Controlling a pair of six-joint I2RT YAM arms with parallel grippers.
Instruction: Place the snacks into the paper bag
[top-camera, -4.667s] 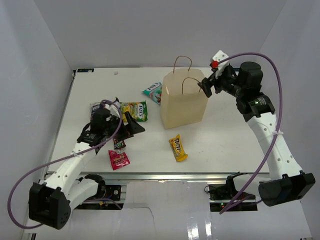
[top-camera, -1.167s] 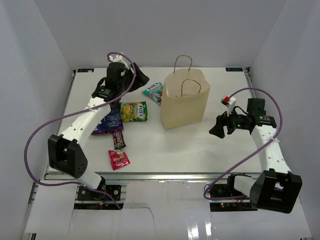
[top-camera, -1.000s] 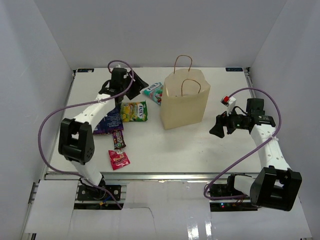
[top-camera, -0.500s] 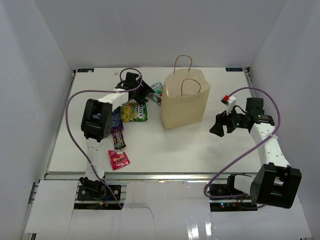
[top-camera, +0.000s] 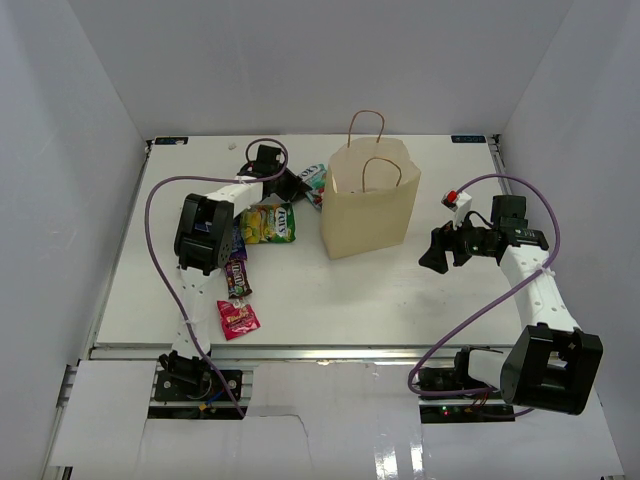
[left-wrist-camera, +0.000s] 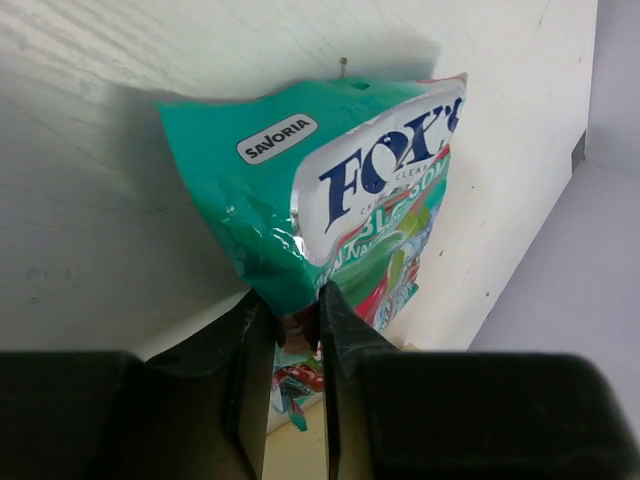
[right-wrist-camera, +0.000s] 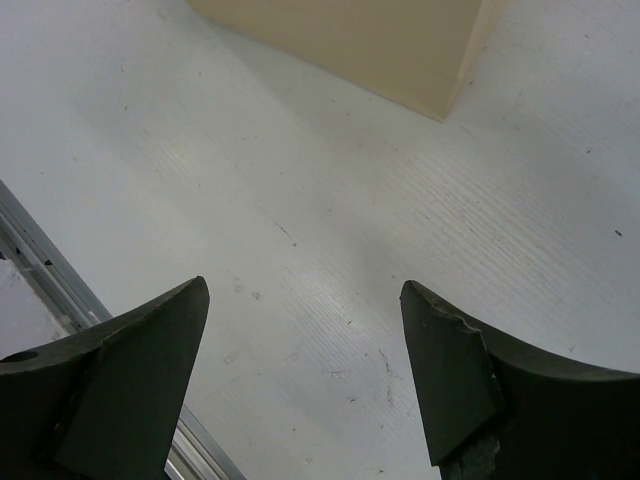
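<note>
The left tool (left-wrist-camera: 297, 312) has swung over from the other snacks and is now clamped on an edge of the teal Fox's packet (left-wrist-camera: 330, 200), just left of the paper bag (top-camera: 368, 215), so that snack looks ready to lift. The right tool (right-wrist-camera: 300, 330) hangs with its jaws apart and empty over the tabletop (top-camera: 300, 290). The bag's inside is hidden.

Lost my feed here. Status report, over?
Left gripper shut on teal packet, left of paper bag. Right gripper open, empty. Green-yellow pack, brown bar, pink-red packet not bagged. Bag mouth unobstructed.
</note>
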